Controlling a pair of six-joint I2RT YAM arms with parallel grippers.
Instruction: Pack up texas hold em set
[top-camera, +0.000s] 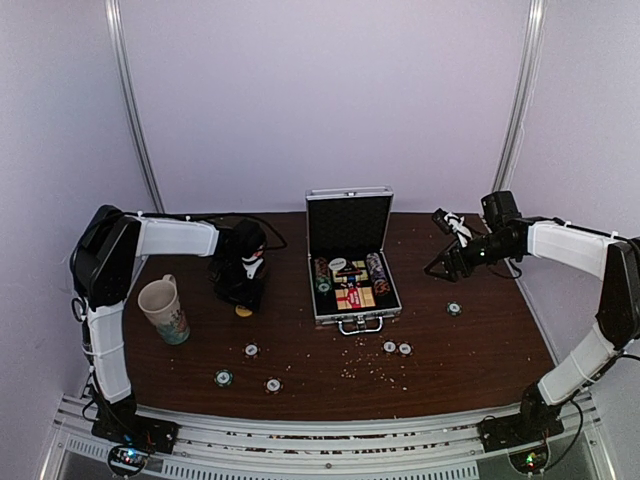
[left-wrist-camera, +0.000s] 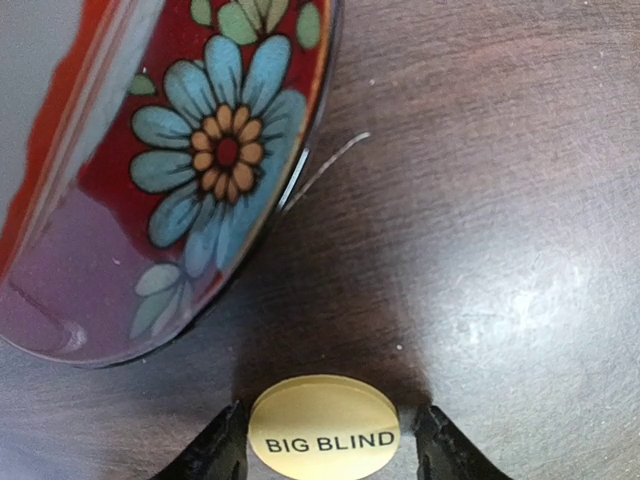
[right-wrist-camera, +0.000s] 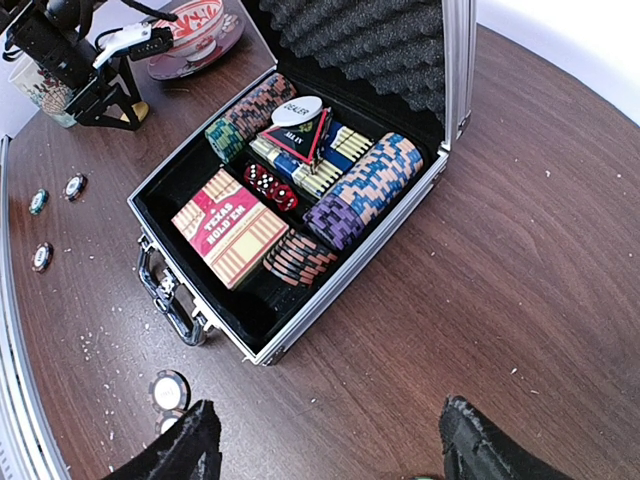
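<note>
**Case open mid-table, left hand down around the yellow disc**

I take the arms' edge of the dark brown wooden table (top-camera: 490, 350) as 6 o'clock. The small silver aluminium hinged case (top-camera: 352, 285) sits at the centre, with its lid upright on the 12 o'clock side and its handle toward 6. In its black lining lie rows of round white-edged stacked chips (right-wrist-camera: 365, 190) and a red-and-yellow card box (right-wrist-camera: 228, 225). Tiny red dice (right-wrist-camera: 270, 185) lie just beside the box.

At the case's 9 o'clock the left hand (top-camera: 243, 303) points down at the table. Its fingers (left-wrist-camera: 215, 455) are spread just wider than the flat round yellow disc (left-wrist-camera: 322, 427) marked BIG BLIND. One tip stands at each side of the rim, and a thin dark gap shows on one side. The disc lies flat on the wood. At the disc's 11 o'clock in the wrist view is a red flower-painted saucer (left-wrist-camera: 230, 150), which carries a red-and-white bowl (right-wrist-camera: 195, 18).

At the case's 3 o'clock the right hand (top-camera: 437, 268) hangs over the table, spread wide and holding nothing.

A patterned mug (top-camera: 165, 310) stands at 8 o'clock. Six loose white-edged chips (top-camera: 251, 350) lie out on the table: three at 7 o'clock, two at 5 and one at 4. Pale crumbs (top-camera: 375, 372) are scattered at 6.
</note>
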